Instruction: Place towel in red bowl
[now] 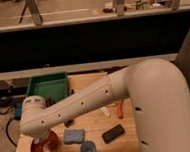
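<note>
Wooden table (100,126), green tray (47,77), towel (73,136), red bowl (54,145) under tool (40,141), cup (88,150)

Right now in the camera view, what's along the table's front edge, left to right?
Left to right: red bowl (jaws over it, at the arm's end) → towel → blue cup → black slab.

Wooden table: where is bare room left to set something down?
Bare wood lies between the green rectangular tray and the arm, and between the blue-grey folded towel and the thin white strip. The front is crowded: round orange-red bowl with the gripper over it, towel, small blue cup, black slab.
</note>
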